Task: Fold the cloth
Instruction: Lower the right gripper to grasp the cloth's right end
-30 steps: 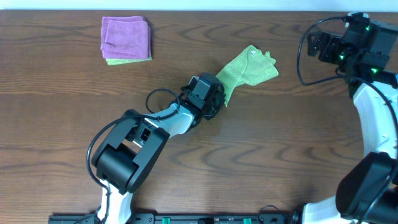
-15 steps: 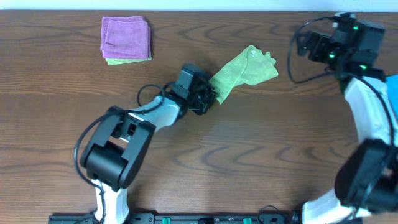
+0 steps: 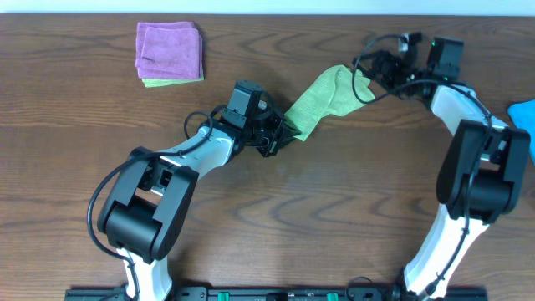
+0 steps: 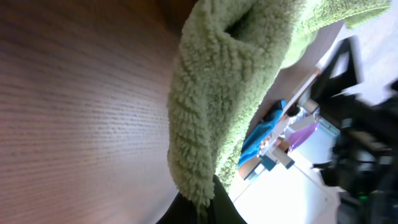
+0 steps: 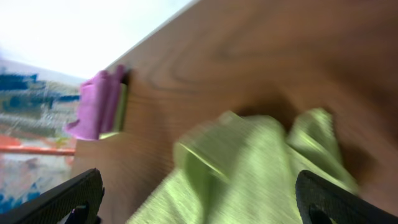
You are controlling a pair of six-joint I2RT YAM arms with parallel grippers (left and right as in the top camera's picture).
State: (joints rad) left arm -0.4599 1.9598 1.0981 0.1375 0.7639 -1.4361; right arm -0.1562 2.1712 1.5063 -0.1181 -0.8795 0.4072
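Observation:
A crumpled green cloth (image 3: 324, 97) lies on the wooden table right of centre. My left gripper (image 3: 284, 134) is shut on its lower left corner; in the left wrist view the fuzzy green cloth (image 4: 217, 93) hangs from the shut jaws at the bottom edge. My right gripper (image 3: 368, 73) is open at the cloth's upper right edge. In the right wrist view the green cloth (image 5: 249, 174) lies between the two spread fingertips (image 5: 74, 196), blurred by motion.
A folded purple cloth on a folded green one (image 3: 170, 53) sits at the back left, also in the right wrist view (image 5: 99, 102). A blue object (image 3: 525, 115) lies at the table's right edge.
My left gripper has lifted the cloth's corner a little. My right arm has swung left from the far right corner down to the cloth's upper right edge.

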